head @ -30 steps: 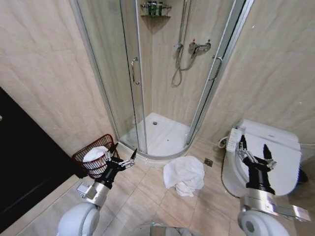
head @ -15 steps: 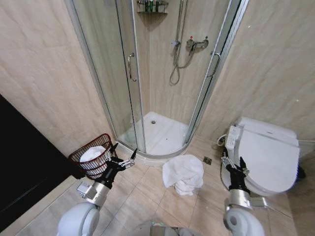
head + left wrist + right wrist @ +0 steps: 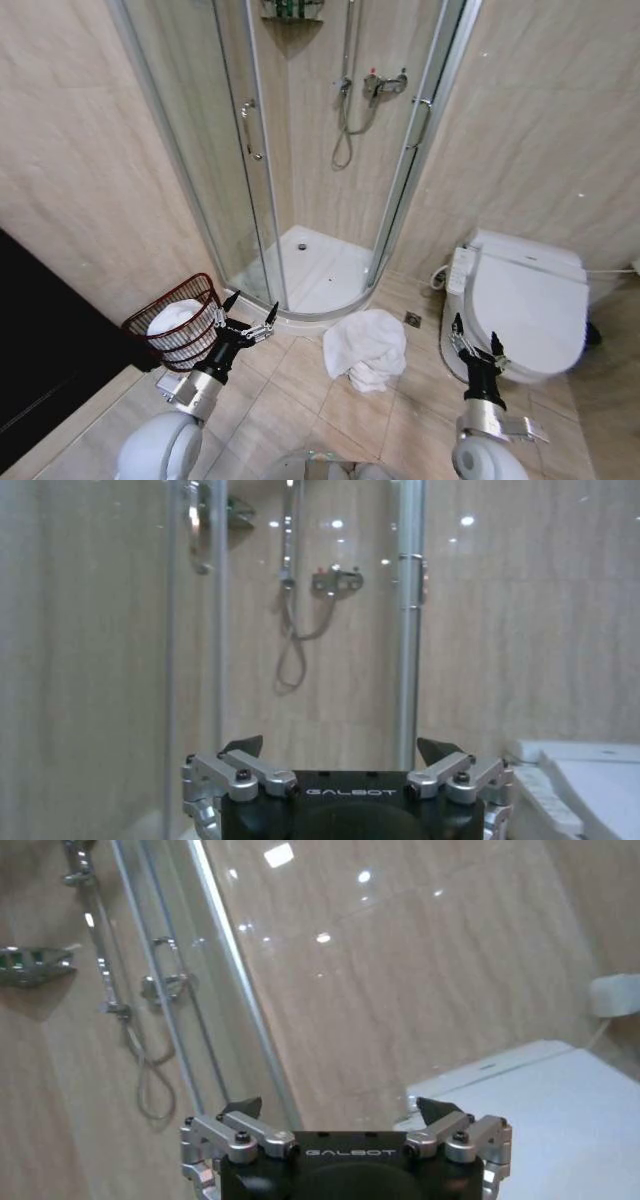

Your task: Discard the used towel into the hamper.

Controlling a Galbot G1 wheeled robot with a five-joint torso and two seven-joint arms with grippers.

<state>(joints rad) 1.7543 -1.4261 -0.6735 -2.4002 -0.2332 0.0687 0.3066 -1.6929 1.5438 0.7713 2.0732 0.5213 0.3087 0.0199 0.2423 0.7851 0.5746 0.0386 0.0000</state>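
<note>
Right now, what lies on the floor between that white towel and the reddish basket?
In the head view, the open left gripper hangs between the towel and the hamper; beneath it, bare tile.

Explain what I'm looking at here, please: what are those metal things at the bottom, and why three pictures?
This is a two-armed robot on wheels in a bathroom. The wide picture is from a camera on its head, looking down. The metal things are its arms: the left claw hangs open beside the hamper, which already has something white inside; the right claw is open in front of the toilet. A white towel lies crumpled on the floor tiles, near the shower. Nothing is held. The other two pictures come from cameras on each wrist, looking past the left claw and right claw at the walls.
</note>
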